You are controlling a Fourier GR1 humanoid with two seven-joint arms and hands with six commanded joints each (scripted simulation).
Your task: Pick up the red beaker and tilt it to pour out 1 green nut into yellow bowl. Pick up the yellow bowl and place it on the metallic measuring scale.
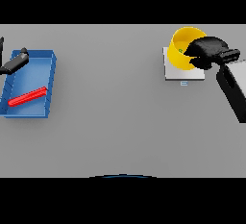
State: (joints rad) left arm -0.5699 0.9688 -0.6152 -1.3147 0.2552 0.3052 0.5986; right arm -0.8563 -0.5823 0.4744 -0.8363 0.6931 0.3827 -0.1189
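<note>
1. The yellow bowl [183,50] sits on the metallic measuring scale [181,72], far right on the grey bench [115,117].
2. A green nut [181,51] lies inside it.
3. The right hand [206,51] is grasping the bowl's rim.
4. Far left, the red beaker [27,96] lies flat in a blue tray [50,81].
5. The left hand [14,63] rests released over the tray's corner.

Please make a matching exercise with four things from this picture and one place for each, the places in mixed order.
Things:
1. red beaker
2. yellow bowl
3. right hand
4. left hand

Places:
A. on the scale
B. on the bowl's right rim
C. lying in the blue tray
D. over the tray's far left corner

Pairs: 1-C, 2-A, 3-B, 4-D
</note>
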